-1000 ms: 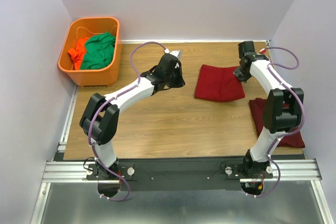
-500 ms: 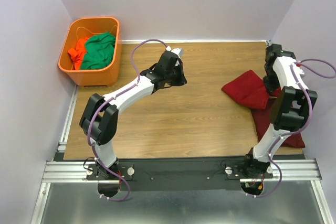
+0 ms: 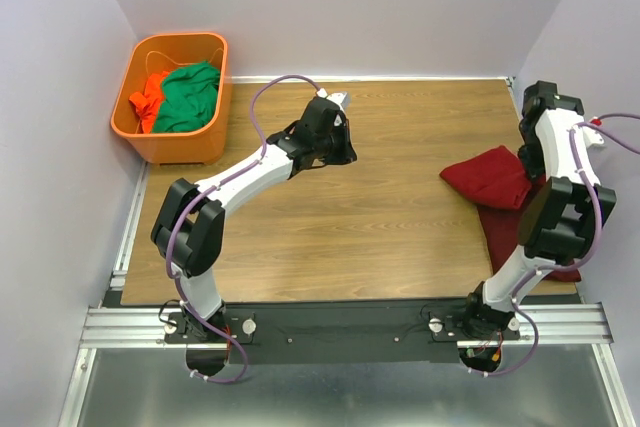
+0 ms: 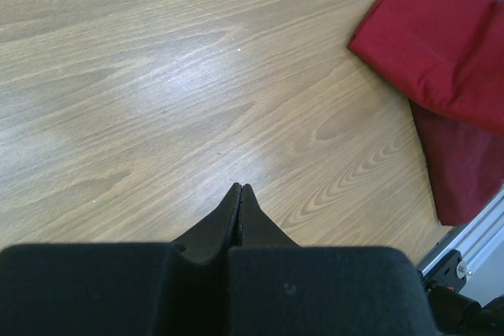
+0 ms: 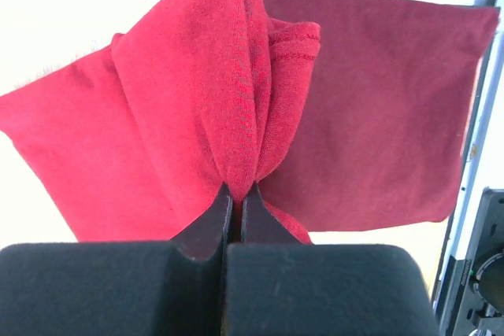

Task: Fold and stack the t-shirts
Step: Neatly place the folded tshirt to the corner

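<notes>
From above, the brown wooden table [image 3: 380, 217] looks smooth, with wavy grain. The right gripper [image 3: 524, 161] is at the table's right side, pinching the held t-shirt [image 3: 487, 176], a dark red folded cloth. It lies partly on the flat t-shirt [image 3: 505, 232] by the right edge. The left gripper [image 3: 337, 102] hangs over bare wood, well apart from both. An orange plastic basket [image 3: 175, 147] in the far left corner holds a crumpled green garment [image 3: 190, 95] and an orange garment [image 3: 150, 92].

The left wrist camera shows two black pointed fingers pressed together with nothing between them.

The right wrist camera shows black fingers squeezed tight on a soft, bunched fold of the held t-shirt, its stitched hem showing. The flat t-shirt lies smooth underneath.
</notes>
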